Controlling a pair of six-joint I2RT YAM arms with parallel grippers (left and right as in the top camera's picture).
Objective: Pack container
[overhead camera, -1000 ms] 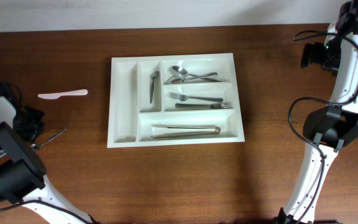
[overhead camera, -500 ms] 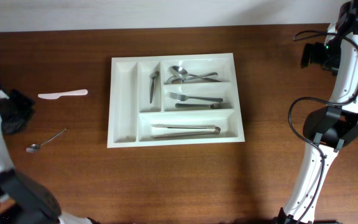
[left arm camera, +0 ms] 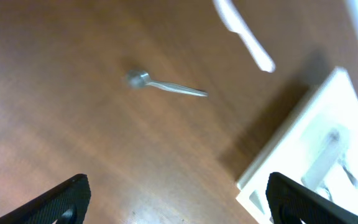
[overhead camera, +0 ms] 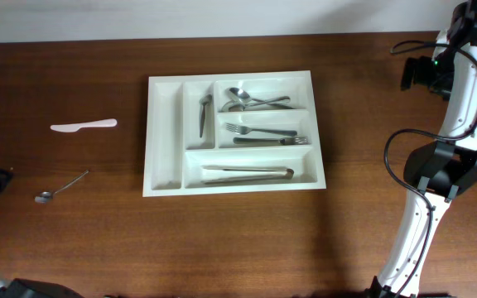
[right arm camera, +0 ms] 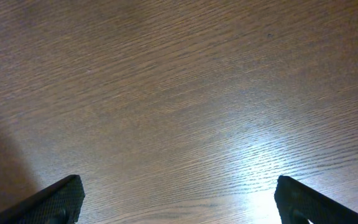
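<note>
The container [overhead camera: 162, 136] is sitting pretty much mid-table [overhead camera: 222, 240] on my overhead feed, long side running left to right. The far right slot has a pile of spoons [overhead camera: 251, 100], the one just nearer holds forks [overhead camera: 263, 132], and the long near slot has tongs [overhead camera: 247, 173] lying flat. The second narrow slot from the left has one metal piece [overhead camera: 204, 114] in it; I can't make out what kind.

Well off to the left of it, out on the wood, there's a white knife [overhead camera: 83, 126], and a small spoon [overhead camera: 60, 187] lies nearer than the knife, the two apart.

The left gripper [left arm camera: 179, 202] hangs over that patch, fingers spread wide with nothing between them; the small spoon, the knife and a corner of the container all show in its camera. The right gripper [right arm camera: 179, 199] is spread just as wide over bare wood, holding nothing.
</note>
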